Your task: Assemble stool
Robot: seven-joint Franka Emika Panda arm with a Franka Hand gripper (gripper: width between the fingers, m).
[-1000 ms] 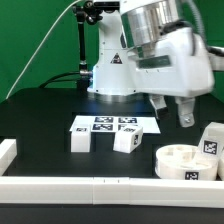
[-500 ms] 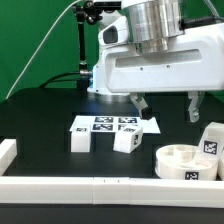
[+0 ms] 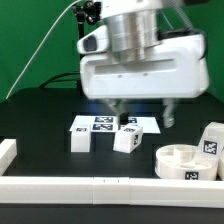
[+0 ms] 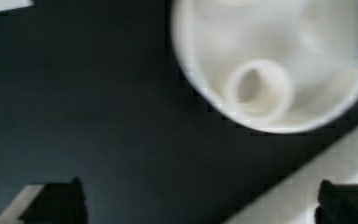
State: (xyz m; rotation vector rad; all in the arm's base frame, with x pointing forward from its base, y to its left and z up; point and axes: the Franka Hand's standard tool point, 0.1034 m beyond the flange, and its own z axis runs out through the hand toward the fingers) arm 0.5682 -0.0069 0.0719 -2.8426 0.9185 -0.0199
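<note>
The round white seat lies on the black table at the exterior view's right, hollow side up. Two blocky white tagged legs are loose: one at the left, one in the middle; a third stands in the seat. My gripper hangs open and empty above the table, behind the middle leg and to the left of the seat. In the wrist view the seat with an oval socket shows ahead of my gripper. Both dark fingertips stand wide apart with nothing between them.
The marker board lies flat behind the legs. A long white border rail runs along the table's front, with a short piece at the left. The robot's base stands at the back.
My gripper has swung toward the exterior view's left and turned, from above the seat to above the marker board's right end. The parts have not moved.
</note>
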